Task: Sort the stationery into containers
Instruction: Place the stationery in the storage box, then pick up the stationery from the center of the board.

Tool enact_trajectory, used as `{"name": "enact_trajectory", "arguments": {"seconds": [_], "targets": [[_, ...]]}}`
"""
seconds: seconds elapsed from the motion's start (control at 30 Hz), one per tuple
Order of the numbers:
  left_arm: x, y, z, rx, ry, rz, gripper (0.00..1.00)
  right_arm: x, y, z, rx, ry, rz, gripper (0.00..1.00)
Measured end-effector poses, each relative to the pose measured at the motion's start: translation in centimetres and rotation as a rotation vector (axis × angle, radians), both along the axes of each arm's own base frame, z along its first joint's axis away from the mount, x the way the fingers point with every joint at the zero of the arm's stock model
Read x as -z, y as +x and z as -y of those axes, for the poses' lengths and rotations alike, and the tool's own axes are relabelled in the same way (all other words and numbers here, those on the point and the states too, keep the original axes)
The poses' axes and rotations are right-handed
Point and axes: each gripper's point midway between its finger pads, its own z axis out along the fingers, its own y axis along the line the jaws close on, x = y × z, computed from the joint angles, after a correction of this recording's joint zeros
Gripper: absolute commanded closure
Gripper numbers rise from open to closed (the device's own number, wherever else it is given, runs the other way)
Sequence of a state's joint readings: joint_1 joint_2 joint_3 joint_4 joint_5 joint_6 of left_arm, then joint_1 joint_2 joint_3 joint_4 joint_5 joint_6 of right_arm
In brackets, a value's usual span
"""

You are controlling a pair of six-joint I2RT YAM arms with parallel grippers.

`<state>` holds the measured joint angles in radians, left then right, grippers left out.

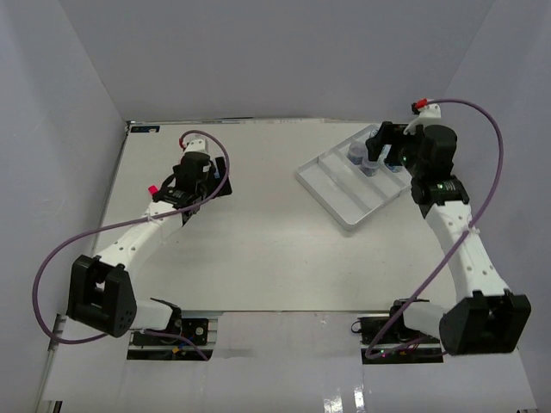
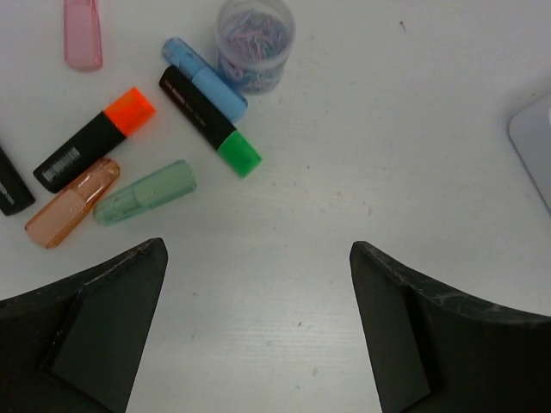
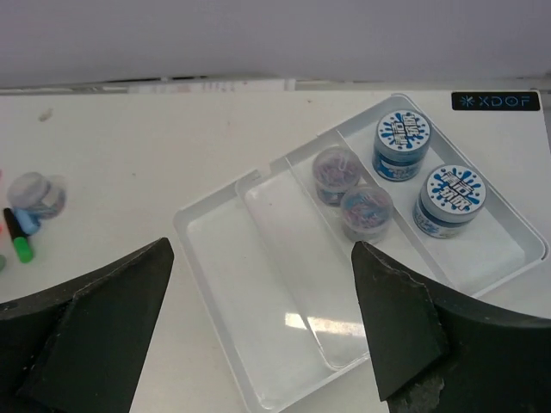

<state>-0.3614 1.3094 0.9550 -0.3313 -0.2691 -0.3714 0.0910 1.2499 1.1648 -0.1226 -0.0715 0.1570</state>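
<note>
Nearest me, the left gripper [image 2: 258,249] hangs over bare table with its fingers spread wide and nothing between them. Just beyond it lies the unsorted pile: a green marker [image 2: 211,120], an orange marker [image 2: 93,142], a few translucent pieces that may be caps, and behind them a lidded jar [image 2: 256,39] of paper clips. I'd say fetching from this pile is the step in hand. The next move calls for lowering onto one piece, likely the jar of paper clips, with the fingers set either side of it.

Farther off, the right gripper [image 3: 263,249] hovers above the white tray [image 1: 344,206], also spread and empty. The tray's near compartment [image 3: 258,284] holds nothing. The middle compartment [image 3: 323,284] holds two clear jars [image 3: 337,172], and the far compartment [image 3: 486,249] holds two lidded jars [image 3: 401,144].
</note>
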Motion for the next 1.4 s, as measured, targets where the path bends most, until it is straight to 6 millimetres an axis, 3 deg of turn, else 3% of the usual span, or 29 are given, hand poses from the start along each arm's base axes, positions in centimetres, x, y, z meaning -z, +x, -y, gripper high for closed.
{"name": "enact_trajectory", "arguments": {"seconds": [0.1, 0.27, 0.43, 0.6, 0.8, 0.93, 1.07, 1.4], "targets": [[-0.7, 2.7, 0.6, -0.010, 0.003, 0.006, 0.02, -1.0, -3.4, -0.6, -0.040, 0.043, 0.080, 0.10], [-0.1, 7.5, 1.2, -0.025, 0.023, -0.013, 0.02, 0.9, -7.1, -1.6, -0.092, 0.120, 0.100, 0.10], [2.0, 12.7, 0.1, -0.066, 0.041, -0.056, 0.02, 1.7, -8.3, -2.0, -0.102, 0.170, 0.124, 0.10], [3.8, 16.4, -0.8, -0.088, 0.052, -0.083, 0.02, 2.2, -8.6, -2.6, -0.112, 0.203, 0.125, 0.10], [6.5, 17.6, -0.7, -0.073, 0.070, -0.138, 0.02, 2.0, -8.8, -3.3, -0.129, 0.201, 0.134, 0.10], [8.9, 17.1, -0.3, -0.050, 0.067, -0.195, 0.04, 1.9, -8.9, -3.4, -0.133, 0.189, 0.139, 0.10], [9.8, 17.0, 0.0, -0.034, 0.059, -0.221, 0.08, 2.0, -8.9, -3.5, -0.137, 0.179, 0.141, 0.10], [11.2, 17.1, 0.4, -0.006, 0.062, -0.248, 0.40, 2.2, -9.0, -3.6, -0.140, 0.171, 0.136, 0.10]]}}
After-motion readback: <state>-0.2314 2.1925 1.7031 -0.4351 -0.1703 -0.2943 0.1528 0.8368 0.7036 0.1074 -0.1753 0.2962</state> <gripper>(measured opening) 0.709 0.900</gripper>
